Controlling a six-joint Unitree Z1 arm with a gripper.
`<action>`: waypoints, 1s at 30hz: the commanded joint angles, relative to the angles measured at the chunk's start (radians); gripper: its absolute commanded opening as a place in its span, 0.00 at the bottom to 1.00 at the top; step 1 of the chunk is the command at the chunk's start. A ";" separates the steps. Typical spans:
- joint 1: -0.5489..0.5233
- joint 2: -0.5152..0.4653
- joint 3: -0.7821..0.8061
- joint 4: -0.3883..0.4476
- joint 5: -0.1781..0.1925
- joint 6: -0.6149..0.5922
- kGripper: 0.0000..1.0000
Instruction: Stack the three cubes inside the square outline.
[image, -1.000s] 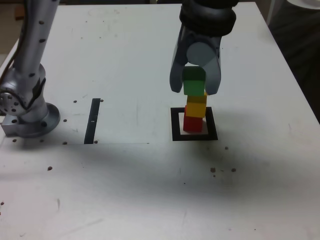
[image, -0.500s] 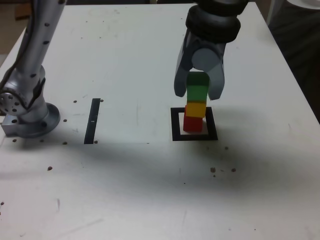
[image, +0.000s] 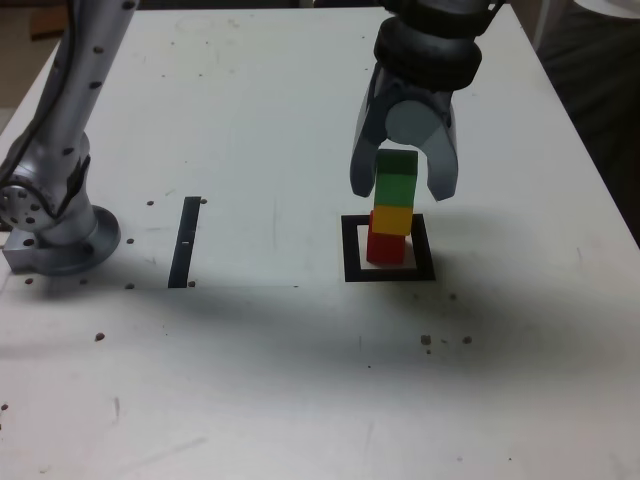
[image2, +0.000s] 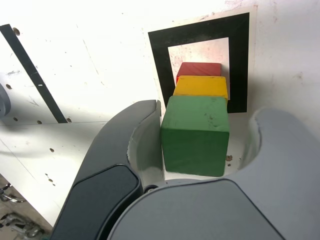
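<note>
The gripper (image2: 207, 112) stands partly open around the green cube (image2: 195, 150), one finger right beside the cube and a visible gap between the cube and the other finger, so it does not have the cube clamped. Whether the nearer finger still brushes the cube's side is hard to tell from the wrist view.

The green cube is matte, with a lighter top face that carries a few dark scuffs, and a deeper green side. It sits at the top of the stack. Under it is the yellow cube (image2: 201, 86), a warm, orange-tinged yellow, mostly covered in the wrist view. Lowest is the red cube (image2: 200, 69), plain and matte, resting on the white centre inside the square outline (image2: 239, 60), whose thick black border shows on several sides. In the exterior view the stack is a little uneven: the yellow cube sits slightly toward the exterior view's right over the red one.

Farther off on the white table (image: 270, 400), toward the exterior view's left, lie the thin black strip (image: 185, 242) and, beyond it, the round grey arm base (image: 65, 240).

Compared with a second ago, the green cube is lower and hides more of the yellow one. The fingers, close against its sides then, are spread wider, and the gripper is slightly farther toward the exterior view's right. The red cube and outline are unmoved.
</note>
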 joint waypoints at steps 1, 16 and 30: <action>0.001 -0.006 0.004 0.009 0.000 0.003 1.00; -0.004 -0.231 0.185 0.004 0.051 0.003 1.00; -0.011 -0.508 0.688 -0.139 0.039 -0.049 1.00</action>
